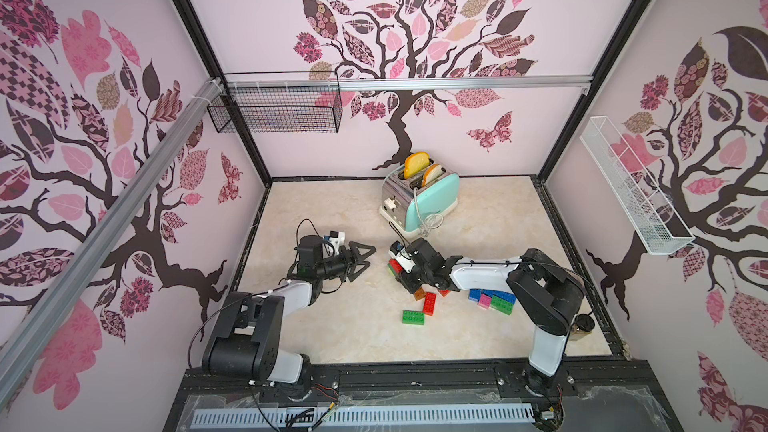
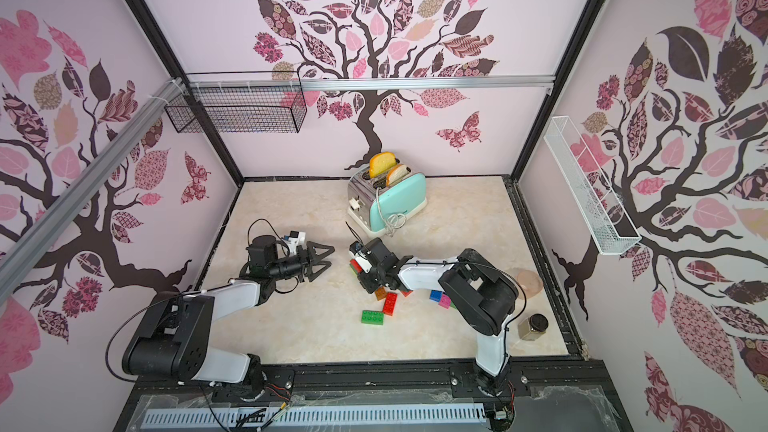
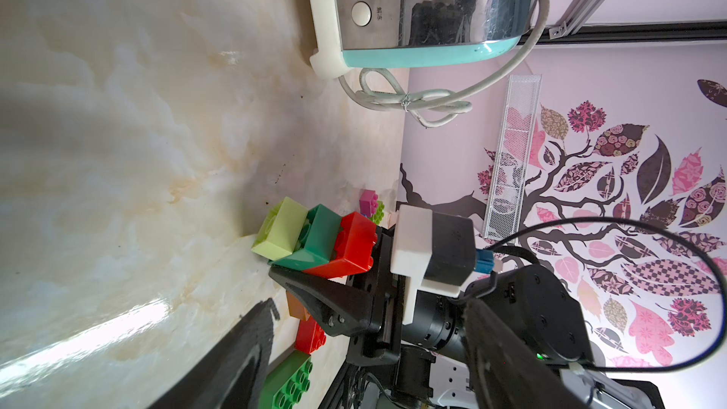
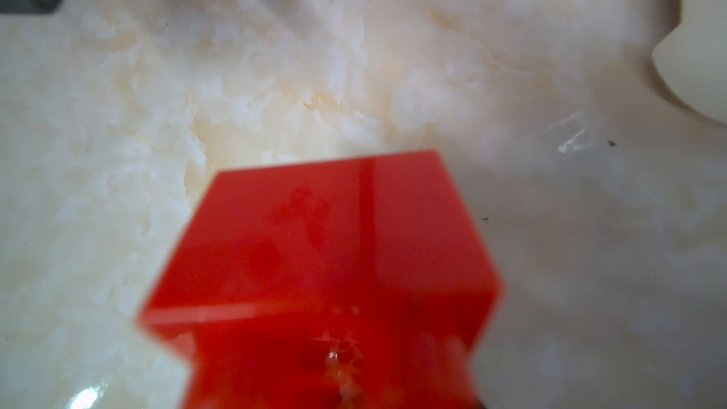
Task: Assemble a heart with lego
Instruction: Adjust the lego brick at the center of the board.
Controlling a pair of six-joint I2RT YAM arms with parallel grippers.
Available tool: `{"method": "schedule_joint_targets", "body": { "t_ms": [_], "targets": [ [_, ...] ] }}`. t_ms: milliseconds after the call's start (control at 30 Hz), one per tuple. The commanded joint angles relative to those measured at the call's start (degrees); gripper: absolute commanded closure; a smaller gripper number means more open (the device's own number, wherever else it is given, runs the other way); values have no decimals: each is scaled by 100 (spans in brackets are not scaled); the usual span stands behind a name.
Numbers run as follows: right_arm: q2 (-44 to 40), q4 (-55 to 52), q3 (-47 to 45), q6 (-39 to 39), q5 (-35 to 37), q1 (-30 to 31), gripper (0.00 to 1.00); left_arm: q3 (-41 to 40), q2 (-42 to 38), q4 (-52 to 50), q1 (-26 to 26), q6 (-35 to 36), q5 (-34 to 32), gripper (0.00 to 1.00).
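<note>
Fingers [image 3: 326, 297] of the right gripper [image 3: 303, 257] are seen clamped on a stack of three bricks [image 3: 314, 240] — a lime brick [image 3: 280, 230] at the far end, a teal brick [image 3: 320, 238] in the middle and a red brick [image 3: 352, 247] nearest the gripper's body. One black finger is pressed along the stack's side in the left wrist view; its partner is hidden behind the bricks. In the right wrist view the red brick [image 4: 326, 261] is shown blurred and close, with the marble table [image 4: 275, 72] beyond it. Whether the stack touches the table cannot be told. In both top views only a red and green edge of the stack is shown beside the wrist.

The left gripper [image 1: 371, 258] is held with its jaws spread apart and nothing between them, pointed toward the stack, near it but not touching.

Loose lego is scattered on the table near the right arm — a green brick [image 1: 413, 317], a second red brick [image 1: 430, 303] just beside it, an orange-brown brick [image 1: 419, 293], and a cluster of a blue brick [image 1: 475, 295], a pink brick [image 1: 485, 300] and another green brick [image 1: 503, 304], partly hidden by the forearm.
</note>
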Motion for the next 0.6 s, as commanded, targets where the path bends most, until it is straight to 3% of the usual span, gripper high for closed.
{"method": "schedule_joint_targets", "body": {
  "t_ms": [0, 233, 567],
  "targets": [
    [-165, -492, 292, -316, -210, 27, 78, -12, 27, 110, 9, 73, 64, 21],
    [171, -2521, 1436, -1254, -519, 97, 80, 9, -106, -67, 126, 90, 7, 21],
    [1024, -4744, 3057, -2240, 909, 462, 77, 26, -267, -953, 488, 415, 22, 21]
  ]
}}
